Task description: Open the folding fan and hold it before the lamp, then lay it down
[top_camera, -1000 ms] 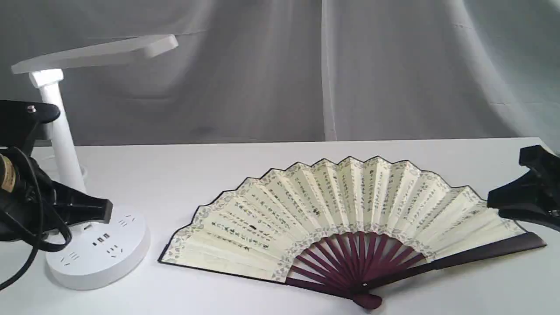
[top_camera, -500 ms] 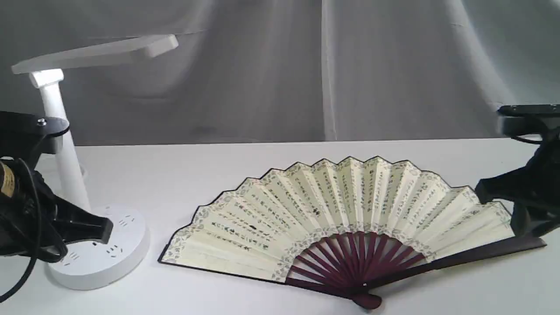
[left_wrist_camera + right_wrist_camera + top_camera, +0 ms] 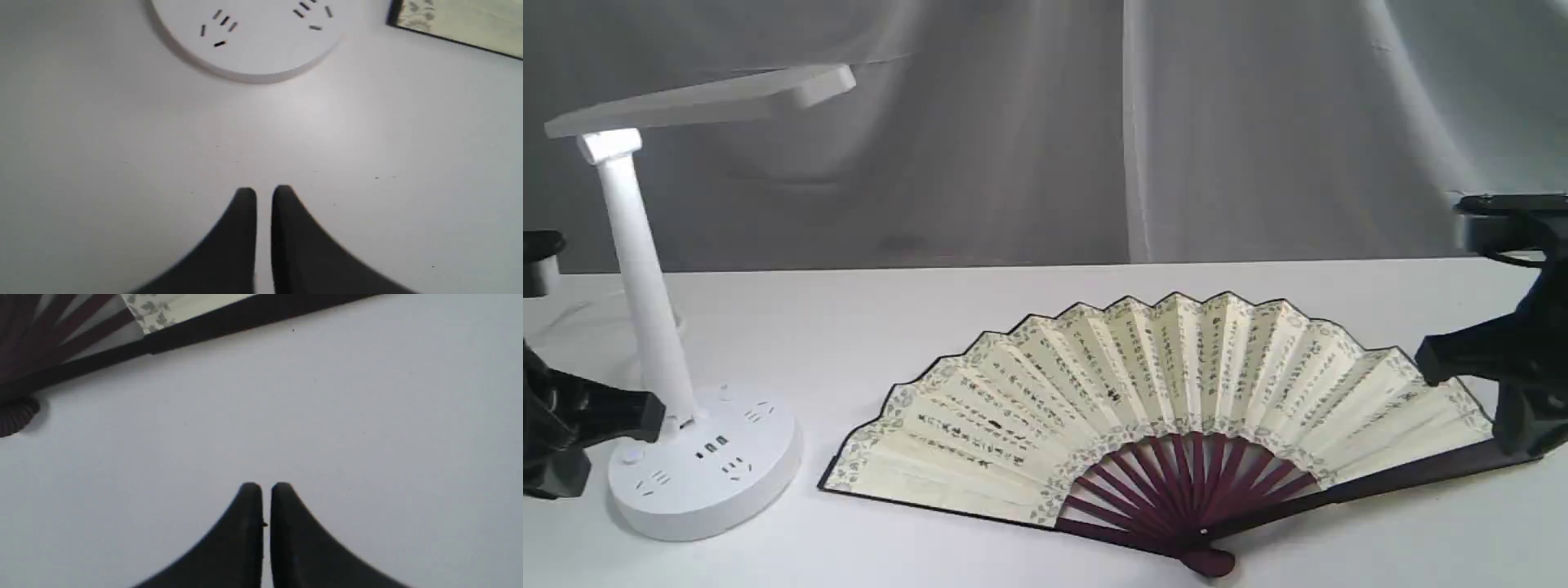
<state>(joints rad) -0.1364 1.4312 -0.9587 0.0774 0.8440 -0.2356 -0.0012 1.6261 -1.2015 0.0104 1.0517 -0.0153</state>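
Observation:
The folding fan lies spread open and flat on the white table, cream leaf upward, maroon ribs meeting at the near pivot. The white lamp stands at the left, with its round socket base on the table and its flat head above. My left gripper sits at the far left beside the lamp base, shut and empty. In the left wrist view the shut left gripper is over bare table, short of the base. My right gripper is by the fan's right end. The right wrist view shows the right gripper shut, apart from the dark guard.
A grey cloth backdrop hangs behind the table. The fan's left corner shows in the left wrist view, a short gap from the lamp base. Bare table surface lies between lamp and fan.
My left arm has drawn back to the left, uncovering the lamp base. The right arm shifted near the fan's right end and is still moving. The fan has not moved.

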